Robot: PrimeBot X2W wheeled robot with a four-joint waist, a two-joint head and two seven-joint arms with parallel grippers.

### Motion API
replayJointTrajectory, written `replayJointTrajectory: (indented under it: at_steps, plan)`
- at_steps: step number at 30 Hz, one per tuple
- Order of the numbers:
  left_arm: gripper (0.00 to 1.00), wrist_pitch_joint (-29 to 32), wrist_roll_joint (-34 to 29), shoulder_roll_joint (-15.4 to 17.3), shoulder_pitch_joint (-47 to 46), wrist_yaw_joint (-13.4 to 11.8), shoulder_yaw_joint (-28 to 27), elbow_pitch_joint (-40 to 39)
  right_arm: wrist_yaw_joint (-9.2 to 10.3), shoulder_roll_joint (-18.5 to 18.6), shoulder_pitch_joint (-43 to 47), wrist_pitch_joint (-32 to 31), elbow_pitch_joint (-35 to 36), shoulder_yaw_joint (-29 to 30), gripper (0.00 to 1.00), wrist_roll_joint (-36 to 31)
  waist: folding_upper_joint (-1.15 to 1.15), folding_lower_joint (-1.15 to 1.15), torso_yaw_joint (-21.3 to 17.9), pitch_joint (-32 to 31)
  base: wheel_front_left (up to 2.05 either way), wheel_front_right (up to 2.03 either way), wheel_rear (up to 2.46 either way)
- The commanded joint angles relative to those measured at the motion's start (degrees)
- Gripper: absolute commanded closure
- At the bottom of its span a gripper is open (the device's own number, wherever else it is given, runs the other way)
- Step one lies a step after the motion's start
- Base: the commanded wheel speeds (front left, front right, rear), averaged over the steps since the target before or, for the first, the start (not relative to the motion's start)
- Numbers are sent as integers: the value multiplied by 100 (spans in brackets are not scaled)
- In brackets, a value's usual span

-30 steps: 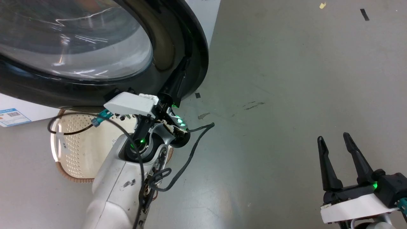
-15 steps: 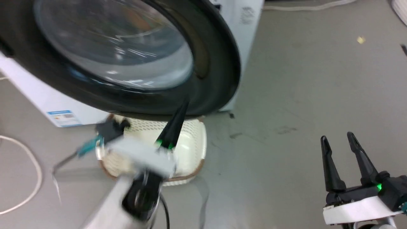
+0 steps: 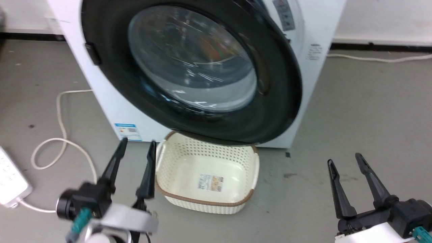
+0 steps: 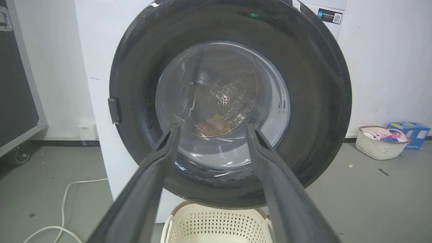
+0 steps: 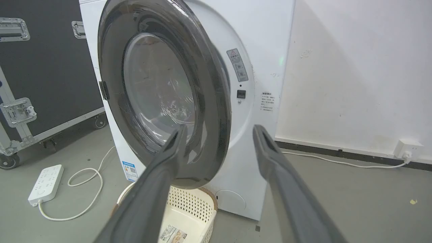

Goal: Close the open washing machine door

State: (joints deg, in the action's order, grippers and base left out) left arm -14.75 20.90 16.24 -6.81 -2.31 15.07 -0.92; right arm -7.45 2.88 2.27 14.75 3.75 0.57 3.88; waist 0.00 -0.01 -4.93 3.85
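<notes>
1. The left gripper (image 3: 138, 142) is standing with its jaws wide apart, holding and touching nothing. In its wrist view the fingers (image 4: 153, 172) are framing the door's glass without reaching it.
2. The right gripper (image 3: 344, 158) is also standing with its jaws apart and empty, over the floor (image 3: 371, 111).
3. Both grippers are sitting low in the head view, left and right, with their fingers pointing up toward the washer (image 3: 317, 40). The left one is leaning slightly to the right.
4. The door (image 3: 270, 84) is hanging ajar. In the right wrist view its free edge is standing off the white front, with the hinge side to the left.
5. The door's lower rim is hiding the back edge of the basket (image 3: 202, 201). Both arms are running off the bottom edge, and the left wrist is showing blurred. Coloured things behind the glass are too dim to name.
</notes>
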Motion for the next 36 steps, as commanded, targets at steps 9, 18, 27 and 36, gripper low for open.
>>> replayJointTrajectory:
  at_steps: [9, 18, 27, 36]
  plan:
    - [0, -24, -910, -433, 975, -115, -359, -83, -3, -1, 223, 25, -103, -154, 0, -99, 0, 1, 441, -246, 0, 0, 0]
    - [0, -24, -1307, -664, 983, 56, -431, 82, -3, -1, 179, 25, -566, -285, 100, -123, 0, 1, 790, -51, 0, 0, 0]
    - [0, -25, -1509, -842, 643, 165, -422, 38, -3, 458, -696, -281, -545, -692, 100, -148, 0, 1, 1116, 740, 0, 0, 0]
    - [0, -25, -1621, -1011, 195, 238, -408, -13, -3, 1721, -2126, -801, -874, -855, 100, 583, 0, 1, 1381, 1501, 0, 0, 0]
